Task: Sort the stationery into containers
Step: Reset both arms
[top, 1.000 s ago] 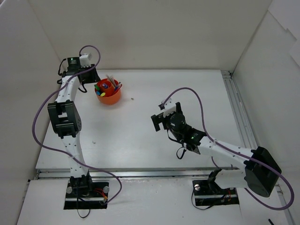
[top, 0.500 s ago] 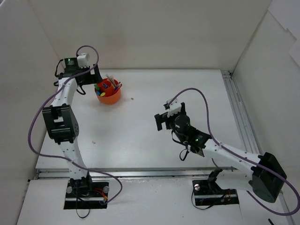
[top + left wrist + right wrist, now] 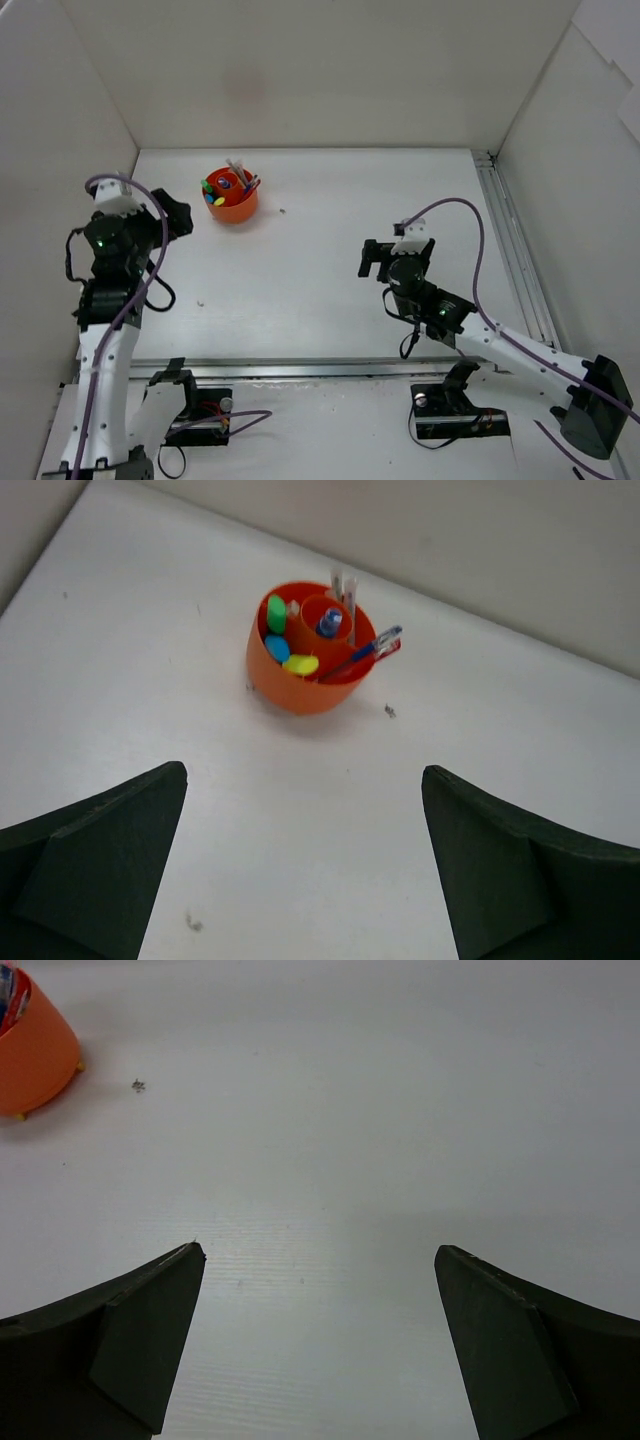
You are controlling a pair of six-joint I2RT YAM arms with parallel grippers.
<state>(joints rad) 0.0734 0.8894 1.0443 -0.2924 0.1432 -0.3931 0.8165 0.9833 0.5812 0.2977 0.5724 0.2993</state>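
The orange container [image 3: 232, 203] stands at the far left of the table, with stationery upright in it. In the left wrist view the container [image 3: 290, 688] holds green [image 3: 276, 613], blue [image 3: 277, 648] and yellow [image 3: 300, 665] highlighter caps, a blue-capped tube [image 3: 329, 623] in the centre well, and blue and red pens [image 3: 371, 653] leaning right. My left gripper [image 3: 303, 770] is open and empty, well short of the container. It shows as a dark shape [image 3: 177, 215] in the top view. My right gripper [image 3: 320, 1250] is open and empty over bare table mid-right [image 3: 383, 257]. The container's side [image 3: 30, 1050] shows at the upper left of its view.
A small dark speck [image 3: 283, 211] lies just right of the container. White walls close in the table [image 3: 300, 270] at the back and both sides. A metal rail [image 3: 505, 240] runs along the right edge.
My left arm has pulled back from the container toward the near left, and its gripper has opened. My right arm has drawn back to the right and nearer.
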